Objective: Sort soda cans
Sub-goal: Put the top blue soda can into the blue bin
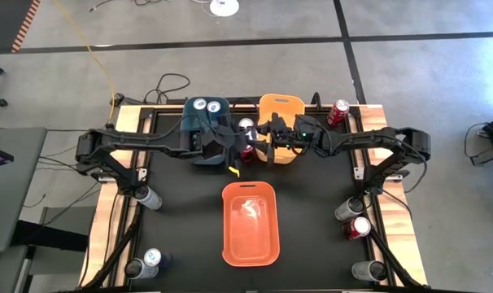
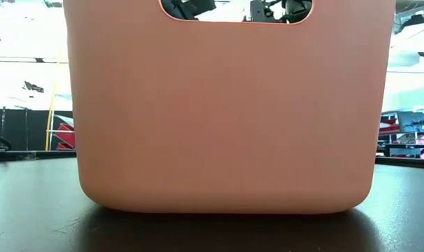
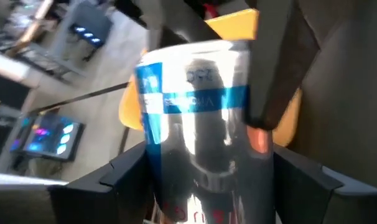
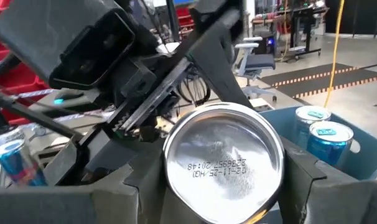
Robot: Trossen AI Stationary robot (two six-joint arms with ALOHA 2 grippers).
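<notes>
Both arms meet over the far middle of the black table (image 1: 311, 212), where a blue and silver can (image 1: 246, 137) is held in the air between the blue bin (image 1: 199, 130) and the yellow bin (image 1: 281, 110). The left gripper (image 1: 240, 146) has its dark fingers (image 3: 123, 174) part open around the can's sides, and the right gripper (image 1: 267, 134) has its fingers (image 4: 145, 177) set on either side of the same can (image 4: 223, 163), whose base faces that arm's camera. Two blue cans (image 1: 207, 105) stand inside the blue bin. The orange bin (image 1: 250, 224) sits in the near middle of the table. Other cans stand apart: one red can (image 1: 338, 111) at the far right edge, a red can (image 1: 358, 228) and two silver ones at the near right, and several at the near left
</notes>
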